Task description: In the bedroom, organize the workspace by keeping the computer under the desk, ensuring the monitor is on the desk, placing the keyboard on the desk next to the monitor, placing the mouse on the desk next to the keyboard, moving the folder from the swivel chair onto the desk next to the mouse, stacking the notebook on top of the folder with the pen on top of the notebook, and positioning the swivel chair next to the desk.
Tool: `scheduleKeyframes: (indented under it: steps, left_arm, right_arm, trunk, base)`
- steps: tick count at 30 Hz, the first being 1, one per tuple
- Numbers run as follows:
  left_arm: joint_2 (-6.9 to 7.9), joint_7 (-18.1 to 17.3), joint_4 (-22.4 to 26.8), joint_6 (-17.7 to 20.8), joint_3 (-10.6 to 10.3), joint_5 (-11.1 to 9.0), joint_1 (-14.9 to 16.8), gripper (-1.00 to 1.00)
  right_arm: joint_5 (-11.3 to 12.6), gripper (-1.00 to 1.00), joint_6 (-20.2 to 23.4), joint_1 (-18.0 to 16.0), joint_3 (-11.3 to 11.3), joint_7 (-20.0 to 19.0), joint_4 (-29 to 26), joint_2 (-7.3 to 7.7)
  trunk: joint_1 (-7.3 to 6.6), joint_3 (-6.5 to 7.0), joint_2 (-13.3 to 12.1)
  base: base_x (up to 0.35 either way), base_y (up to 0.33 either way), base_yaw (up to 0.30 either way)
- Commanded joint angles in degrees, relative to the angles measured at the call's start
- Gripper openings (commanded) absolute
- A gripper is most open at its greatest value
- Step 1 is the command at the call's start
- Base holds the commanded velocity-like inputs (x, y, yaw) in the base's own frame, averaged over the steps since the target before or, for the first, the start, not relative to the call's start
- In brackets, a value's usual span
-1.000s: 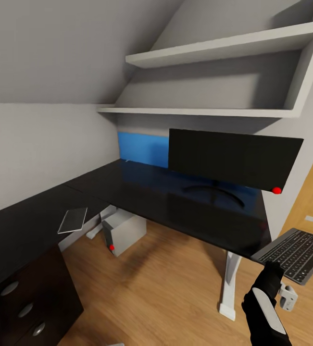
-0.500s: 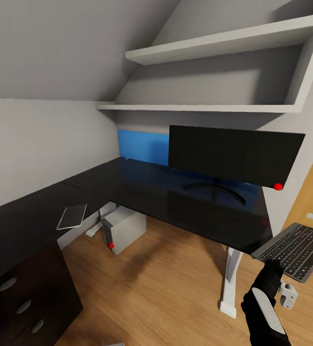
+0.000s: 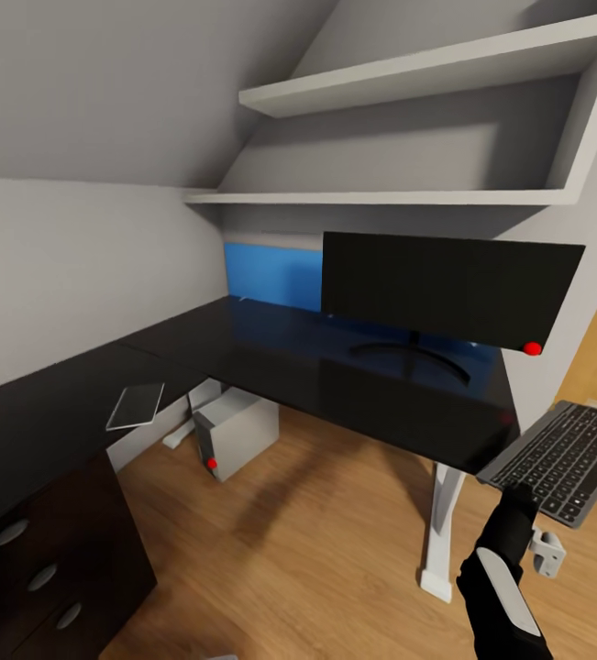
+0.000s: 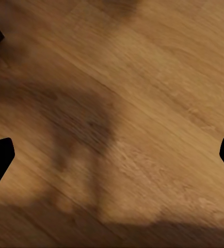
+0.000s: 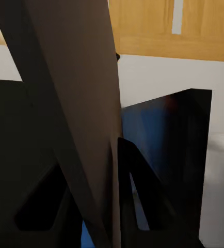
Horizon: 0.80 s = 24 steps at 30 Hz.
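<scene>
The glossy black desk (image 3: 270,362) runs along the wall in an L. On it stands the monitor (image 3: 449,289), black front facing me. The light grey computer (image 3: 236,438) sits on the floor under the desk. My right gripper (image 3: 520,497) is shut on the near edge of the grey keyboard (image 3: 566,458), held in the air just off the desk's right end. In the right wrist view the keyboard (image 5: 70,103) is a slab clamped between the black fingers (image 5: 143,191). My left gripper (image 4: 112,160) is open above bare wooden floor.
A thin flat grey rectangle (image 3: 136,406) lies on the desk's left wing, above black drawers (image 3: 41,573) with silver knobs. A blue wall panel (image 3: 270,278) and white shelves (image 3: 408,197) stand behind the monitor. The white desk leg (image 3: 440,536) and a small white object (image 3: 546,553) are near my right arm.
The whole picture has slid a little, so the camera has moved. The keyboard stays in my right gripper and sits slightly higher beside the desk's end.
</scene>
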<state>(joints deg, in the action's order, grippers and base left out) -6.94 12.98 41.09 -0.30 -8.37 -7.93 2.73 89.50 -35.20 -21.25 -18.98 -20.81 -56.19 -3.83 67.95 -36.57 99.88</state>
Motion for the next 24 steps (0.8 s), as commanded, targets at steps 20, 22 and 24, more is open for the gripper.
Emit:
scheduleKeyframes:
  steps: [20,22,24]
  left_arm:
    - [0.08,0.38,0.04,-0.05,-0.31,-0.60,0.05,1.00]
    - [0.08,0.38,0.04,-0.05,-0.31,-0.60,0.07,1.00]
    - [0.08,0.38,0.04,-0.05,-0.29,-0.60,0.05,1.00]
  right_arm:
    - [0.68,-1.00,0.05,-0.01,0.63,-2.20,0.02,-1.31]
    - [0.64,-1.00,0.06,-0.01,0.67,-2.21,0.02,-1.41]
    - [0.61,-1.00,0.07,-0.01,1.13,-2.21,0.02,-1.56]
  trunk:
    - [4.39,-3.65,8.06]
    - [4.83,-4.01,8.87]
    - [5.27,-4.37,9.67]
  base:
    - [0.000,0.000,0.000]
    - [0.000,0.000,0.000]
    - [0.000,0.000,0.000]
